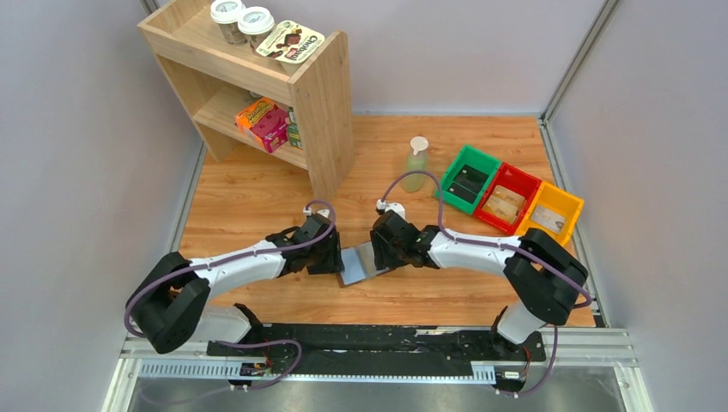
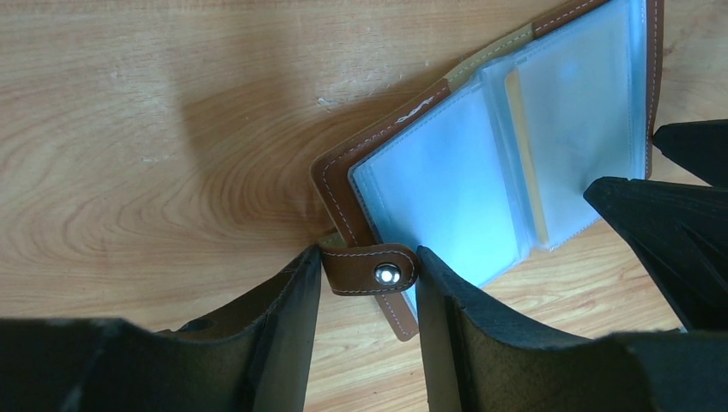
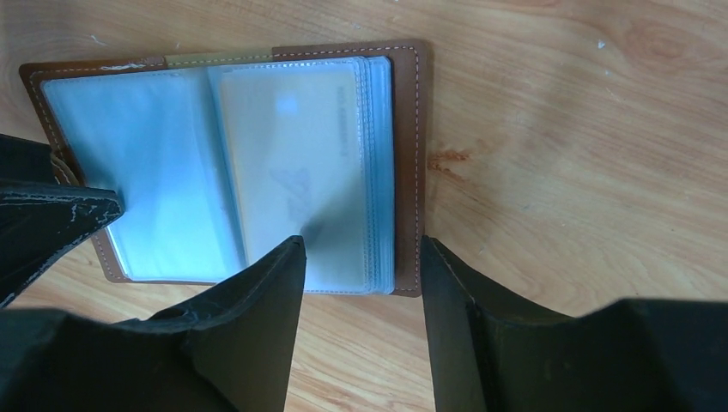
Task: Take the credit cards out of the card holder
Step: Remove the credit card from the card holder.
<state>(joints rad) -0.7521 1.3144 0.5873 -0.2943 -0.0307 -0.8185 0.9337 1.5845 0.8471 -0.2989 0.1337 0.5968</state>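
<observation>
Pale wood tabletop [image 1: 257,197] carries the brown leather card holder [image 3: 410,163] lying open between both arms, left gripper [image 2: 369,283] parted around its snap tab [image 2: 371,268], right gripper [image 3: 360,266] parted over the sleeves, a tan-gold credit card [image 2: 525,163] seemingly not yet drawn out.

This is a robotics lab cell set up for testing, not a lived-in room. Plain grey partition walls [image 1: 77,129] box in a small wooden worktop [image 1: 249,193], and a metal rail [image 1: 378,365] with bolted arm bases runs along its near edge. The props look staged: a small wooden shelf [image 1: 322,103] carrying jars [image 1: 242,21] and snack packets [image 1: 266,123], a lone bottle [image 1: 415,165], and a row of green, red and yellow sorting bins [image 1: 511,198].
</observation>
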